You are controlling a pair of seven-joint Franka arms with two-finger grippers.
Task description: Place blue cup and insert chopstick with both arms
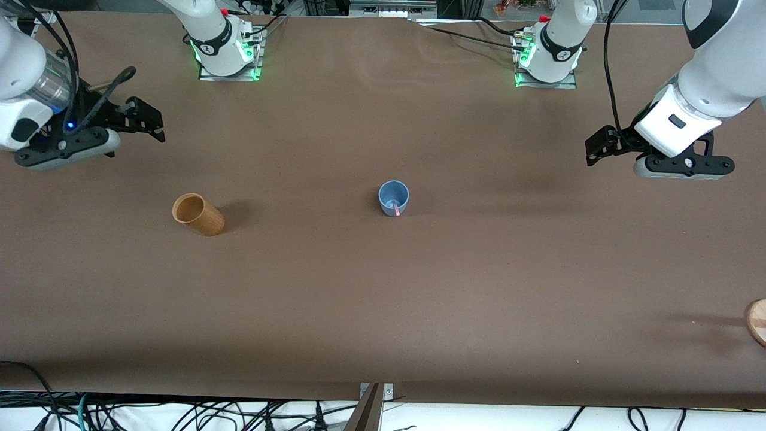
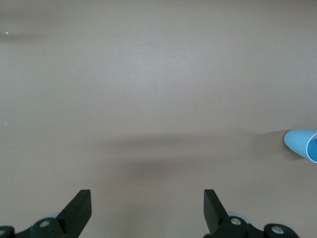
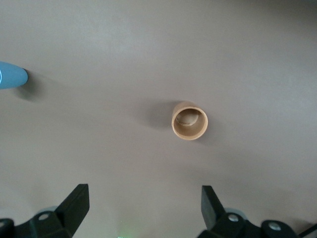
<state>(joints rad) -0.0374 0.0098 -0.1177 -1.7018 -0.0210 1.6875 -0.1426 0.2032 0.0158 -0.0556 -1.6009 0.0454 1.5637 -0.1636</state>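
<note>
The blue cup [image 1: 393, 197] stands upright at the middle of the table, and the chopstick [image 1: 396, 207] with its pinkish-red tip rests inside it. The cup shows at the edge of the left wrist view [image 2: 302, 144] and of the right wrist view [image 3: 12, 76]. My left gripper [image 1: 598, 146] is open and empty, up over bare table at the left arm's end. My right gripper [image 1: 146, 123] is open and empty, up over bare table at the right arm's end. Both sets of fingers stand wide apart in the wrist views [image 2: 147, 208] [image 3: 145, 206].
A tan wooden cup [image 1: 198, 214] stands toward the right arm's end, level with the blue cup, and shows in the right wrist view [image 3: 189, 121]. A round wooden object [image 1: 757, 321] sits at the table edge at the left arm's end, near the camera. Cables hang below the front edge.
</note>
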